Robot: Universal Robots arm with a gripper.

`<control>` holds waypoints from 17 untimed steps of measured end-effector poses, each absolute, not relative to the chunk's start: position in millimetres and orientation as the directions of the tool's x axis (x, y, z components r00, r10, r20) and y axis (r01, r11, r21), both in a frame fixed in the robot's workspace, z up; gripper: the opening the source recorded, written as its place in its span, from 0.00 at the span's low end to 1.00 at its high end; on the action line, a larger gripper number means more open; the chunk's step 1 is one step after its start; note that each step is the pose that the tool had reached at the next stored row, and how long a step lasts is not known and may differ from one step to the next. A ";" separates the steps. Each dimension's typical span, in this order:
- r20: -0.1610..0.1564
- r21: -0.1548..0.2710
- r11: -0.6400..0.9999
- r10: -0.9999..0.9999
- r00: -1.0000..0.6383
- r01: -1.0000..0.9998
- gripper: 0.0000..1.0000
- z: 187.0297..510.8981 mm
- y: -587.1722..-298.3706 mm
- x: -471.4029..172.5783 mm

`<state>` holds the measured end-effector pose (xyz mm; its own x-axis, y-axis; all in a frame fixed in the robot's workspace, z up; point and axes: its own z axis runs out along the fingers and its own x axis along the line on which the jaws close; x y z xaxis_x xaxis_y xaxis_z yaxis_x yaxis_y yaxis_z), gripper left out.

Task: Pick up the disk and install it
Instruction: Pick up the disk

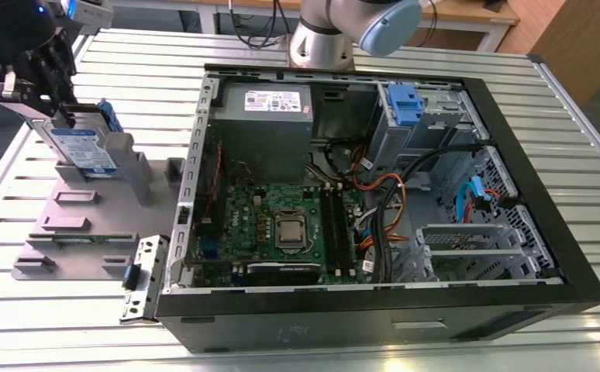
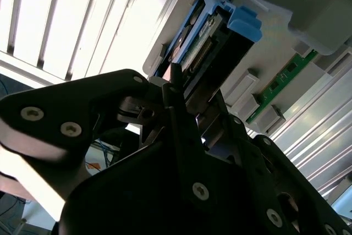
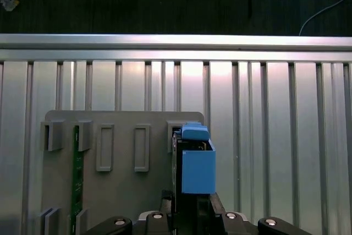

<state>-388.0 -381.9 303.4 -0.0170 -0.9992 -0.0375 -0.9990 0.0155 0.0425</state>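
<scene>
- In the exterior view the arm [image 1: 326, 35] rises at twelve o'clock from the open computer case [image 1: 383, 329]. Its dark wrist hangs at ten o'clock from the case, and the gripper [image 1: 60, 118] points straight down.
- There is one gripper. Its fingers [image 2: 175, 83] are drawn nearly together and pinch the upper edge of the disk [image 1: 81, 149].
- There is one disk. It stands on edge, upright, in the grey fixture plate [image 1: 83, 260] at nine o'clock from the case, with its label facing the camera.
- The disk's lower edge seems to sit in the plate's slot, though contact there is hard to judge.
- In the first wrist view its blue bracket [image 3: 197, 171] lies just ahead of the gripper.
- One green circuit strip [image 3: 76, 180] stands on the same plate.
- There is one slatted metal table [image 1: 62, 325], which carries both the plate and the case.
</scene>
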 end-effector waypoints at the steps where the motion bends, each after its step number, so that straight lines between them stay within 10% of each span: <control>1: -0.038 0.042 0.015 -0.999 -0.017 -0.999 0.35 303.4 -381.9 -388.0; 17: -0.038 0.042 0.015 -0.999 -0.017 -0.999 0.35 306.7 -381.9 -388.0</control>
<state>-388.0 -381.9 306.7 -0.0170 -0.9991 -0.0384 -0.9990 0.0154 0.0423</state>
